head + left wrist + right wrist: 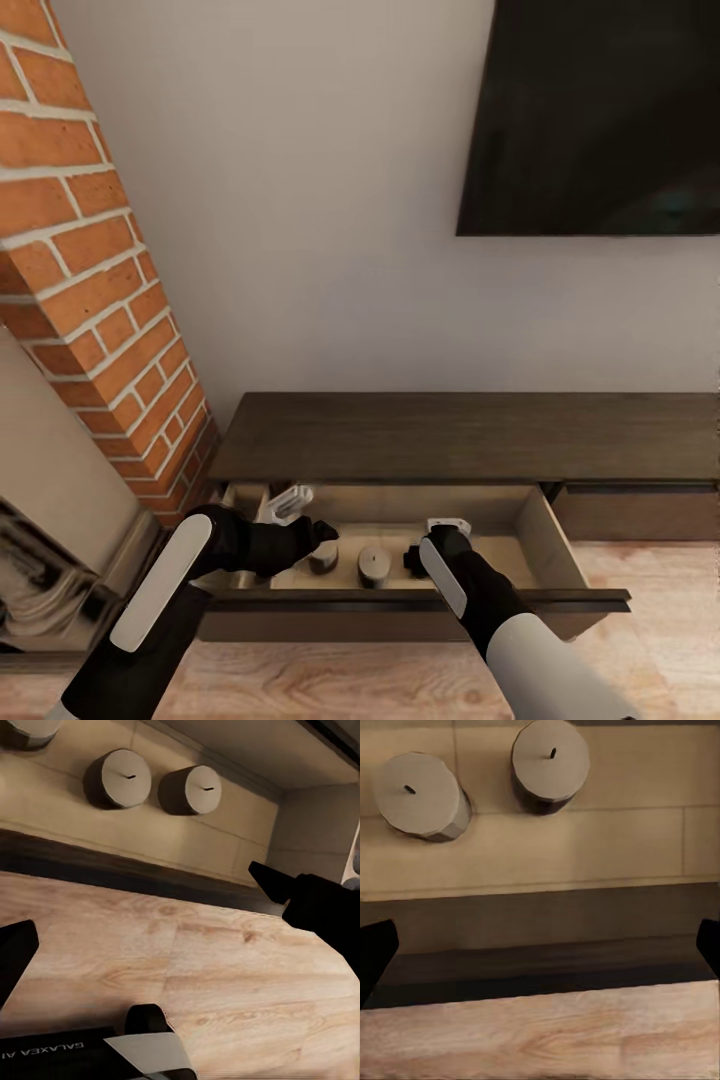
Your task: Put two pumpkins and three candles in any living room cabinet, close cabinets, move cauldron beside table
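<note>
Both your end effectors hang spread and empty over the drawer's front edge, left [325,532] and right [412,560]. Candles stand on the pulled-out cabinet drawer's [585,600] floor, two of them [421,796] [550,761] just beyond your right end effector. Pushing the drawer shut could go wrong if a finger dips inside and topples a candle.

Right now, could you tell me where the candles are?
In the head view, two candles stand inside the cabinet's open drawer, low and centre, between the two end effectors.
</note>
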Robot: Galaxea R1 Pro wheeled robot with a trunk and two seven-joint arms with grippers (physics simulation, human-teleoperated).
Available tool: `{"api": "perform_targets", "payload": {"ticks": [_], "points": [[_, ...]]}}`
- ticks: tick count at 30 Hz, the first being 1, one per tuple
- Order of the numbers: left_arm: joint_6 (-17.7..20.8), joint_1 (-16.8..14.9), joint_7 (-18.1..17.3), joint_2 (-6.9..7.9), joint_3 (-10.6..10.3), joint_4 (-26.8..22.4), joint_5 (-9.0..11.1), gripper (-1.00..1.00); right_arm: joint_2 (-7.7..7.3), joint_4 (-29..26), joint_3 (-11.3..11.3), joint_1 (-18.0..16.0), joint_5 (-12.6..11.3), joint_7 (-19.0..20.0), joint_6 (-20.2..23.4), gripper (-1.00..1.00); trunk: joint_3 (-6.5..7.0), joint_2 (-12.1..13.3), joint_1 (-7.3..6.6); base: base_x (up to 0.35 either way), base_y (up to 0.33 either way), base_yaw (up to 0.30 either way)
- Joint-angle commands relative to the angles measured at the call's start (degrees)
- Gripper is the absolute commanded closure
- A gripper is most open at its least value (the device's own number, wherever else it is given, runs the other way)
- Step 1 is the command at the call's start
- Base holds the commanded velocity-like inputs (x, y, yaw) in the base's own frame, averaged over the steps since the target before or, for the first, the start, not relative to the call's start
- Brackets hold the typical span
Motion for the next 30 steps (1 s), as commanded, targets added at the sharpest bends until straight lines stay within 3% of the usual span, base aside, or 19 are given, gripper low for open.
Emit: {"api": "perform_targets", "payload": {"ticks": [1,17,30], "points": [[0.0,-0.1,0.6,0.03,0.0,-0.1,0.5,-1.0,-0.03,-0.1,0.2,0.0,-0.6,-0.6,0.1,-1.0,0.14,0.4,-0.26,-0.301,0.137,0.0],[0.0,-0.1,0.6,0.03,-0.1,0.0,0.5,-1.0,0.03,-0.1,0.3,0.0,-0.6,-0.6,0.3,-1.0,3.01,6.8,-3.78,-0.324,0.054,0.0],[0.0,0.0,0.7,0.1,-0.1,0.0,0.4,-1.0,0.04,-0.1,0.3,0.0,-0.6,-0.6,0.3,-1.0,3.01,6.8,-3.78,-0.299,-0.016,0.0]]}}
